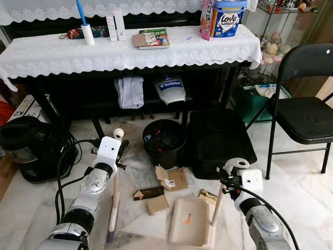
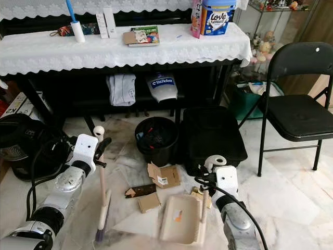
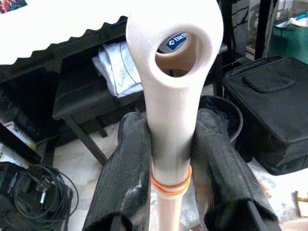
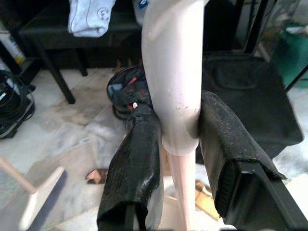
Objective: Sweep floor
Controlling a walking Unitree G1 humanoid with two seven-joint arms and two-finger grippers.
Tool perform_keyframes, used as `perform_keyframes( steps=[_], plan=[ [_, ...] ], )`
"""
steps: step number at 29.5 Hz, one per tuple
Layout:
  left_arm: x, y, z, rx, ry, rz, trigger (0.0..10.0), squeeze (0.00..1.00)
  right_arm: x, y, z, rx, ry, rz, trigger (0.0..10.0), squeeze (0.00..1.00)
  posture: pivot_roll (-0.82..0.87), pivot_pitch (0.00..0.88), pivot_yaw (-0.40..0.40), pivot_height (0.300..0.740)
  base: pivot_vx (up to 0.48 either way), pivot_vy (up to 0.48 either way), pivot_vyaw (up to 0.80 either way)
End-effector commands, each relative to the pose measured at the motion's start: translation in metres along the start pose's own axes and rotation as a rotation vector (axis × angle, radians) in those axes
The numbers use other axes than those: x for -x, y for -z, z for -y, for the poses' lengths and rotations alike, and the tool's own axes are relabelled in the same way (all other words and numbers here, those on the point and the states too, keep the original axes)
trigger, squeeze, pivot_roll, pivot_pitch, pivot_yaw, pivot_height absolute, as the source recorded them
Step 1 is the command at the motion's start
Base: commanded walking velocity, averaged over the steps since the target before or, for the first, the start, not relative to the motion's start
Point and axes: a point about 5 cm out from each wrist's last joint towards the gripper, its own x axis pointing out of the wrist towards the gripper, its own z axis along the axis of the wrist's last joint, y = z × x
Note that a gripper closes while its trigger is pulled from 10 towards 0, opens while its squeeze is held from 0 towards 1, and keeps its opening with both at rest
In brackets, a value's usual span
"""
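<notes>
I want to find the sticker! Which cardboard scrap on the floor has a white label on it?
The biggest cardboard piece, lying closest to the black bin. The dark scrap and the plain tan scrap nearer the dustpan show no label.

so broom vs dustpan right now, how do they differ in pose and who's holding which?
The broom is held by the left gripper, handle leaning, its dark bristles on the floor left of the cardboard scraps. The dustpan is held by the right gripper, its wide beige tray flat on the floor, open side toward the scraps. The broom is long and narrow; the dustpan is broad. Both have pale handles with jaws clamped near the top.
</notes>
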Motion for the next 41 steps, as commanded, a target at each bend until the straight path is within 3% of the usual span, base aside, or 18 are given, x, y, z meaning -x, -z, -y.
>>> perform_keyframes(
  steps=[1,10,19,31,32,33,41],
  plan=[
    [-0.005,-0.009,-0.003,-0.006,-0.003,0.033,10.0,0.00,-0.003,-0.003,-0.002,0.003,0.006,0.022,10.0,0.00,-0.13,0.000,0.052,0.740,0.000,0.000,0.00],
    [-0.004,-0.009,-0.002,-0.001,-0.001,0.031,10.0,0.00,-0.001,0.002,0.000,0.012,0.038,0.003,10.0,0.00,-0.13,0.005,0.051,0.740,0.000,0.000,0.00],
    [-0.004,-0.008,-0.003,0.002,-0.003,0.032,10.0,0.00,-0.001,0.000,0.015,0.036,0.142,0.012,10.0,0.00,-0.13,0.011,0.050,0.740,0.000,0.000,0.00],
    [-0.003,-0.008,-0.002,0.005,0.001,0.032,10.0,0.00,-0.003,0.007,0.007,0.028,0.129,-0.012,10.0,0.00,-0.13,0.018,0.050,0.740,0.000,0.000,0.00],
    [-0.003,-0.008,-0.002,0.005,0.001,0.032,10.0,0.00,-0.003,0.008,0.007,0.026,0.128,-0.013,10.0,0.55,-0.13,0.019,0.050,0.740,0.000,0.000,0.00],
    [-0.003,-0.008,-0.002,0.006,0.001,0.032,10.0,0.00,-0.003,0.009,0.007,0.028,0.128,-0.017,10.0,1.00,-0.13,0.019,0.050,0.740,0.000,0.000,0.00],
    [-0.002,-0.007,-0.002,0.009,0.007,0.032,10.0,0.00,-0.002,0.013,0.009,0.064,0.172,-0.029,10.0,1.00,-0.13,0.021,0.052,0.740,0.000,0.000,0.00]
  ],
)
